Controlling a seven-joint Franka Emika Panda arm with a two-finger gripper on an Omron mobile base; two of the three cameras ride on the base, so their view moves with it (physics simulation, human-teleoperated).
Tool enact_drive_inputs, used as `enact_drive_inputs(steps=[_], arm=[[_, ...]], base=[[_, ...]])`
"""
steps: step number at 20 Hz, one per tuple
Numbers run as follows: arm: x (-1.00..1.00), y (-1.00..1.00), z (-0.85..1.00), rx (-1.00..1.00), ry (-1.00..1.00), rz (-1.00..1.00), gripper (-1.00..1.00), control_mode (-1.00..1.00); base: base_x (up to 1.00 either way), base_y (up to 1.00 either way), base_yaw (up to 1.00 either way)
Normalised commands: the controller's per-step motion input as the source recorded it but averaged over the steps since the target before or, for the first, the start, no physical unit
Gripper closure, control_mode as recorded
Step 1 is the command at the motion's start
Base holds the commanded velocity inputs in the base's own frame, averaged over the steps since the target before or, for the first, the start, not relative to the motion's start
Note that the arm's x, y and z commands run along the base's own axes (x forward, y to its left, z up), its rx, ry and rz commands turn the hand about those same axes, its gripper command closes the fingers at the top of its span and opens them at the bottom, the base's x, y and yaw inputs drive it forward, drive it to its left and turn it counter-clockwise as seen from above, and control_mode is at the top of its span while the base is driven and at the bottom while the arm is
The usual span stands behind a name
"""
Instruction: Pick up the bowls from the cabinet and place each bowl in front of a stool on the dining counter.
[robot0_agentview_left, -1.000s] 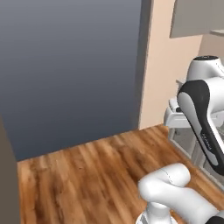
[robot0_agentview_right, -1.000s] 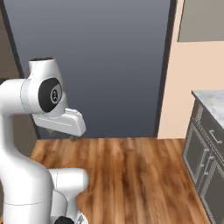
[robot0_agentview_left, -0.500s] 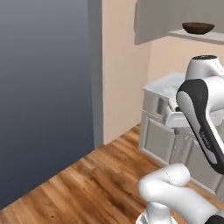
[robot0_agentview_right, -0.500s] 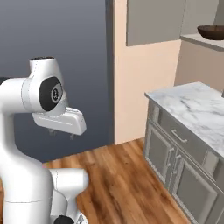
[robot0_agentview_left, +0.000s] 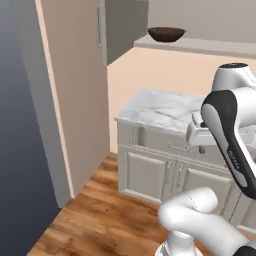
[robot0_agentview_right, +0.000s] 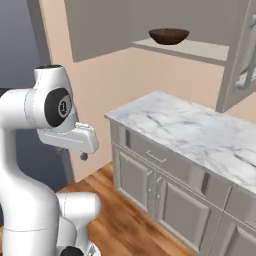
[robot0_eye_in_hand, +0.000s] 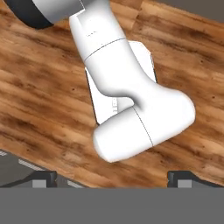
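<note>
One dark brown bowl (robot0_agentview_left: 166, 34) sat on the pale inner shelf (robot0_agentview_left: 200, 46) of the wall cabinet (robot0_agentview_left: 122, 27), high in the left base view. The same bowl (robot0_agentview_right: 169, 36) appeared in the right base view, resting near the front left end of the shelf (robot0_agentview_right: 200, 49), upright and wide-mouthed. Whether it was the shallow or the deeper bowl could not be told at this range.

The cabinet door (robot0_agentview_right: 239, 60) stood open at the right edge of the right base view. In the left base view the other door (robot0_agentview_left: 120, 27) hung just left of the bowl, with a grey bar handle (robot0_agentview_left: 99, 25) along its edge.

Below the shelf stood a small marble-topped base cabinet (robot0_agentview_right: 200, 135), white with grey veins, over grey panelled doors (robot0_agentview_left: 147, 172). A peach wall (robot0_agentview_left: 75, 100) rose left of it, and wooden plank floor (robot0_agentview_left: 100, 215) lay in front.

The arm was folded upright over its base, well apart from the shelf and the bowl. The hand view looked straight down at the wooden floor (robot0_eye_in_hand: 39, 87). The gripper (robot0_eye_in_hand: 112, 177) showed there as two dark fingertips (robot0_eye_in_hand: 43, 177), one at each lower side of that view, set wide apart with nothing between them. The fingers touched nothing.
</note>
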Motion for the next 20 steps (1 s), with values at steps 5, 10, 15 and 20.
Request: enact_drive_inputs(steps=[5, 10, 15, 20], arm=[[0.0, 0.0, 0.0, 0.0, 0.0, 0.0, -1.0, 1.0], [0.0, 0.0, 0.0, 0.0, 0.0, 0.0, -1.0, 1.0], [0.0, 0.0, 0.0, 0.0, 0.0, 0.0, -1.0, 1.0], [0.0, 0.0, 0.0, 0.0, 0.0, 0.0, -1.0, 1.0]], base=[[0.88, 0.14, -0.66], [0.99, 0.02, -0.47], [0.78, 0.27, -0.28], [0.52, 0.42, -0.15]])
